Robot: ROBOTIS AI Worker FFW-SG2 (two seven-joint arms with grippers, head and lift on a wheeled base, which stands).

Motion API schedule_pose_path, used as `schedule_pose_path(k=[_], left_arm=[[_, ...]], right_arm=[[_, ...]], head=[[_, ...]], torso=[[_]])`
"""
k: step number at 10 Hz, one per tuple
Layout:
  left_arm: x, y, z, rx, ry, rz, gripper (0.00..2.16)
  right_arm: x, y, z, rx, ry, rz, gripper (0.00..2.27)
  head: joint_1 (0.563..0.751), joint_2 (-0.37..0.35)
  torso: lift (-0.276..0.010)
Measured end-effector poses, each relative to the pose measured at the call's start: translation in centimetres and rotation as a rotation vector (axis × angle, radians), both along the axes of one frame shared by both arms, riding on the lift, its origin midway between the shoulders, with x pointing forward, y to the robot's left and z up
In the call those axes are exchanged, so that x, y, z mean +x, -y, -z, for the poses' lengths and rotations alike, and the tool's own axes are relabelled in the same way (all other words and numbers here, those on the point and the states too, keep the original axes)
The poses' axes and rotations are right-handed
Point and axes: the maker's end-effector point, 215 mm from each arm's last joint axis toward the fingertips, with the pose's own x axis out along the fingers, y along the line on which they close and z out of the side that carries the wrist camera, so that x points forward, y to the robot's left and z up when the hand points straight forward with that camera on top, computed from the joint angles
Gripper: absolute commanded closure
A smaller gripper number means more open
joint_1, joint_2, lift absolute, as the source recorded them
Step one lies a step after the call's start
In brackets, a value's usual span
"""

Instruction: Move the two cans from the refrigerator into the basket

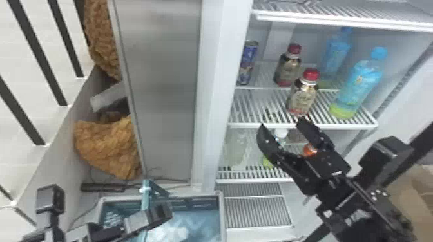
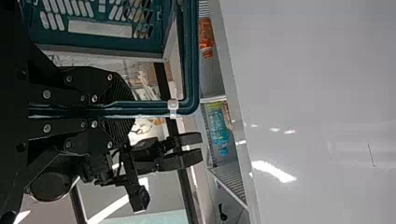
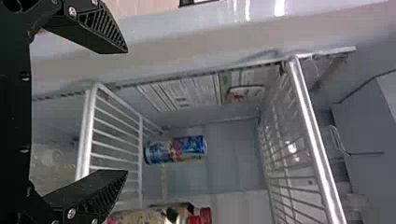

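One blue can (image 1: 248,62) stands on a refrigerator shelf (image 1: 257,125), toward the back beside the left wall; the right wrist view has this can (image 3: 175,149) lying sideways. My right gripper (image 1: 281,125) is open in front of that shelf's edge, lower than the can. Between the open fingers of my right gripper (image 3: 127,112) there is nothing, and the can is farther off. The teal basket (image 1: 221,209) stands at the lower left. My left gripper (image 1: 156,215) is at its handle; in the left wrist view the left gripper (image 2: 133,109) is shut on the basket handle (image 2: 154,108).
Two red-capped bottles (image 1: 303,95) and two blue bottles (image 1: 359,85) share the can's shelf, right of it. More bottles stand on the shelf below, behind my right gripper. The grey door panel (image 1: 161,90) rises behind the basket; the refrigerator's side wall frames the shelves at left.
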Motion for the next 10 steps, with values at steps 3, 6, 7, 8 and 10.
schedule_pose_path(k=[3,6,7,8,10], left_arm=[[-0.1,0.2,-0.1,-0.002,0.001,0.006,1.19],[0.0,0.4,-0.2,-0.002,0.005,0.013,1.19],[0.0,0.5,-0.3,-0.002,0.007,0.014,1.19],[0.1,0.5,-0.3,-0.001,0.008,0.016,1.19],[0.2,0.6,-0.4,-0.001,0.010,0.020,1.19]], right_arm=[[1.9,1.7,0.3,0.012,0.020,0.107,0.13],[3.9,1.7,1.0,0.052,0.028,0.157,0.13],[4.7,1.6,0.9,0.056,0.034,0.161,0.13],[5.6,1.3,0.5,0.058,0.045,0.165,0.13],[7.6,1.2,-0.1,0.047,0.064,0.177,0.13]], head=[[0.695,-0.179],[0.695,-0.181],[0.695,-0.177],[0.695,-0.173],[0.695,-0.165]], torso=[[-0.031],[-0.031],[-0.031],[-0.031],[-0.031]])
